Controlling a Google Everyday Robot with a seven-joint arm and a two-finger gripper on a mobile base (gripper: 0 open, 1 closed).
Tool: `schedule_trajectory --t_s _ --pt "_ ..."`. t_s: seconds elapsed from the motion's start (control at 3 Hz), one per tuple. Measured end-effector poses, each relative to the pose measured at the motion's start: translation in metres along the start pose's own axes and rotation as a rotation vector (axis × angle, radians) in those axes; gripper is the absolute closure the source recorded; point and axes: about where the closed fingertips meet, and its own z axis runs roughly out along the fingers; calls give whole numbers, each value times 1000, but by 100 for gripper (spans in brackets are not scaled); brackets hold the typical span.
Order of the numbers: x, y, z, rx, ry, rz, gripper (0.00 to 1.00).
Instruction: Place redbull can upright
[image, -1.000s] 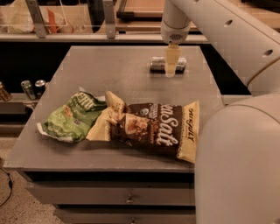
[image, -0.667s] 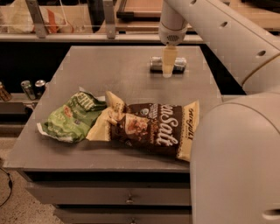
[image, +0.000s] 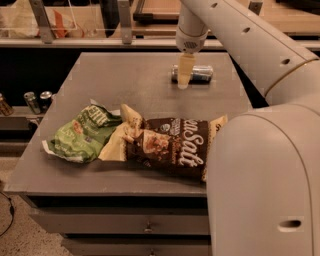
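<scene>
Since the gripper (image: 183, 82) has slid leftward, it now hangs at the left end of the redbull can (image: 200, 74); it is open and does not grip it. Can unmoved: lying on its side, silver-blue, ends pointing left and right. Well nearer than the can lie the green bag (image: 80, 132) and brown bag (image: 170, 145). Bare table (image: 125, 75) lies left of the can, with the right edge near it.

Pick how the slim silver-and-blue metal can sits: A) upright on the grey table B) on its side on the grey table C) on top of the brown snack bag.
B: the slim silver-and-blue metal can lies lengthwise on the grey table, the gripper just in front of it.
</scene>
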Motion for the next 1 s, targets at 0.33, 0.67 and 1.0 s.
schedule_trajectory --t_s 0.33,0.67,1.0 --pt "-7 0 8 -15 -17 20 0" --pt "-10 0 17 -34 -25 30 0" --pt "-8 2 25 -54 -25 40 0"
